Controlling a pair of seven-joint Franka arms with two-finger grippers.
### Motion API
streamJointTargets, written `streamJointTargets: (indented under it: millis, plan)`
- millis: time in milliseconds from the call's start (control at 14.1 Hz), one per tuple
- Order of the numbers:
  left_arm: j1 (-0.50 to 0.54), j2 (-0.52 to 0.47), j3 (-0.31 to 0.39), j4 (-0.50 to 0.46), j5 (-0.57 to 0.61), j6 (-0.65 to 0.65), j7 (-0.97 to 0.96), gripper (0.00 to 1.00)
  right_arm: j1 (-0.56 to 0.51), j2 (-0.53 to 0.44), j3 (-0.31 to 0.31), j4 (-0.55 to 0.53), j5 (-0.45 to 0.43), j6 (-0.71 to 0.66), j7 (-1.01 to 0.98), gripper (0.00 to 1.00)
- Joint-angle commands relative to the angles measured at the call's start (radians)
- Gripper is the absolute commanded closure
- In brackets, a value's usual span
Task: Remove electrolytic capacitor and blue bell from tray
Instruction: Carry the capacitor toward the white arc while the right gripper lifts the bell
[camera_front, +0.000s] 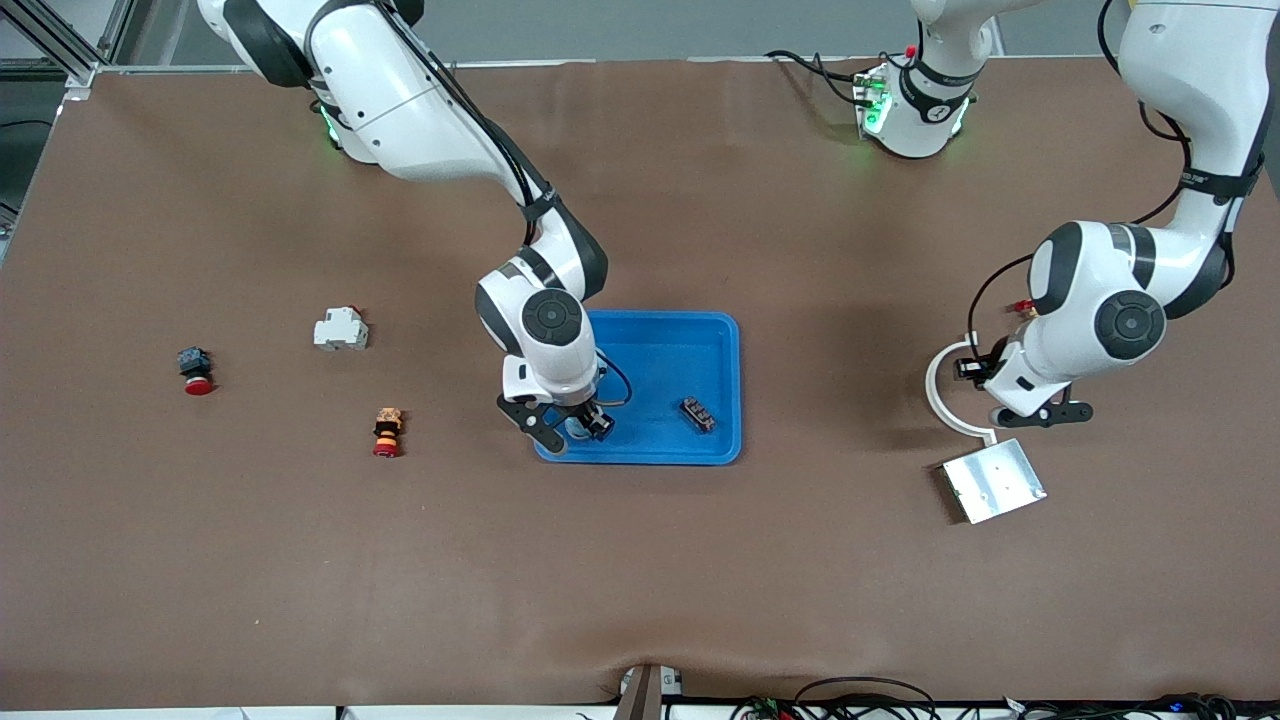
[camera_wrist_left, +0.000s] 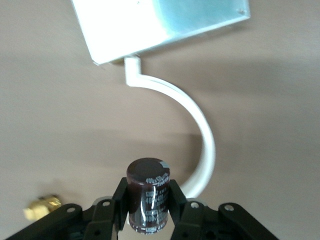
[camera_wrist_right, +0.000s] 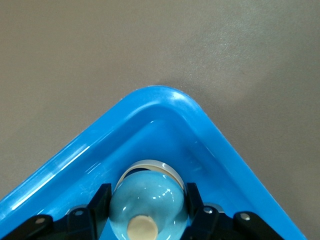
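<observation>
A light blue domed bell (camera_wrist_right: 147, 202) sits between the fingers of my right gripper (camera_wrist_right: 146, 205), which is shut on it. They are low in a corner of the blue tray (camera_front: 735, 380), at the right arm's end (camera_front: 572, 428). My left gripper (camera_wrist_left: 148, 200) is shut on a dark brown cylindrical capacitor (camera_wrist_left: 148, 195). It holds the capacitor on its side over the bare table (camera_front: 972, 368), beside a white curved bracket (camera_wrist_left: 200, 130).
A black terminal block (camera_front: 698, 414) lies in the tray. A silver metal box (camera_front: 993, 480) joins the white bracket (camera_front: 940, 400). A white breaker (camera_front: 341, 329), a red push button (camera_front: 196, 370) and an orange-red button (camera_front: 387, 432) lie toward the right arm's end. A small brass part (camera_wrist_left: 42, 206) lies near the left gripper.
</observation>
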Motion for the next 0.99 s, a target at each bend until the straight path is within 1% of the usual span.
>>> streamJointTargets:
  millis: [0, 212, 424, 636, 919]
  plan:
    - [0.019, 0.05, -0.009, 0.016, 0.092, 0.057, 0.004, 1.0, -0.01, 0.01, 0.008, 0.045, 0.0, -0.071, -0.005, 1.0]
    - [0.022, 0.113, -0.005, 0.062, 0.12, 0.057, 0.004, 1.0, -0.014, 0.01, 0.008, 0.1, 0.029, -0.18, -0.006, 1.0]
    - [0.023, 0.14, 0.0, 0.072, 0.122, 0.057, 0.005, 1.0, -0.042, 0.007, 0.017, 0.16, 0.053, -0.292, -0.032, 1.0]
    - [0.041, 0.155, -0.002, 0.072, 0.123, 0.057, 0.004, 1.0, -0.086, -0.005, 0.022, 0.198, 0.053, -0.426, -0.179, 1.0]
    - [0.042, 0.166, -0.002, 0.07, 0.123, 0.058, 0.004, 0.97, -0.145, -0.059, 0.014, 0.181, 0.051, -0.492, -0.408, 1.0]
